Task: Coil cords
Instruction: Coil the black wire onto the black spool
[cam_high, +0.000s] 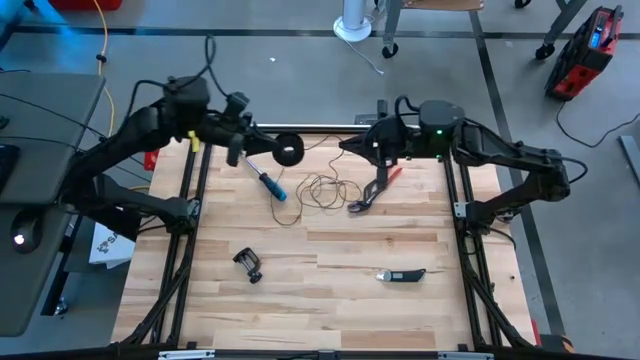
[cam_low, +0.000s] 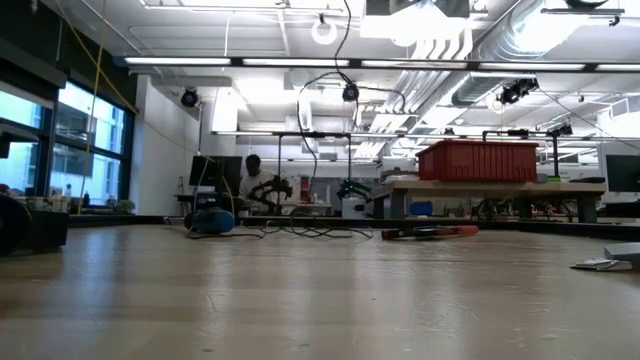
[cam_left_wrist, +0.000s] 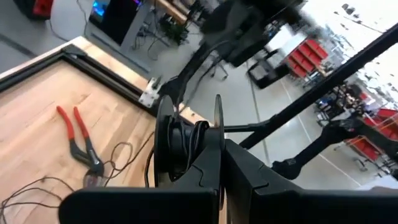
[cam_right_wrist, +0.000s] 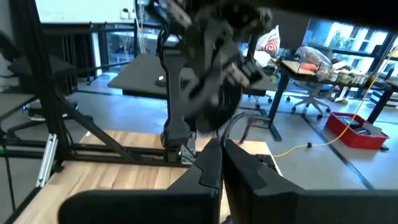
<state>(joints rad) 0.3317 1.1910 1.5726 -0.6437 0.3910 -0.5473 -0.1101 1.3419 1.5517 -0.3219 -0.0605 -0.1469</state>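
The small black reel (cam_high: 288, 149) is held up over the far edge of the counter (cam_high: 330, 310), toward its far-left corner, with the left gripper (cam_high: 262, 146) pinching it; in the left wrist view the disc (cam_left_wrist: 186, 140) sits right in front of the pressed-together fingers (cam_left_wrist: 205, 180), a few turns of dark wire already lying in its groove. The rest of the thin cord (cam_high: 318, 190) lies in a loose, tangled heap on the wood near the far edge, between the blue-handled screwdriver (cam_high: 270, 184) and the red pliers (cam_high: 377, 189), and seems to touch the pliers' jaws. The right gripper (cam_high: 377, 152) hangs above the far edge near the pliers' handles, fingers pressed together; whether it has the fine strand pinched I cannot tell. To wind well, my judgement is that the reel should stay steady with its groove facing the slack, while the right arm feeds the wire round under light, even tension so each turn drops into the groove rather than over the rim. The heap looks likely to knot, so slack should be drawn off slowly from the free side, and lifted clear of the pliers and screwdriver so neither tool is dragged. The black clip (cam_high: 248, 264) and the folding knife (cam_high: 401, 274) lie well apart, nearer the front edge.
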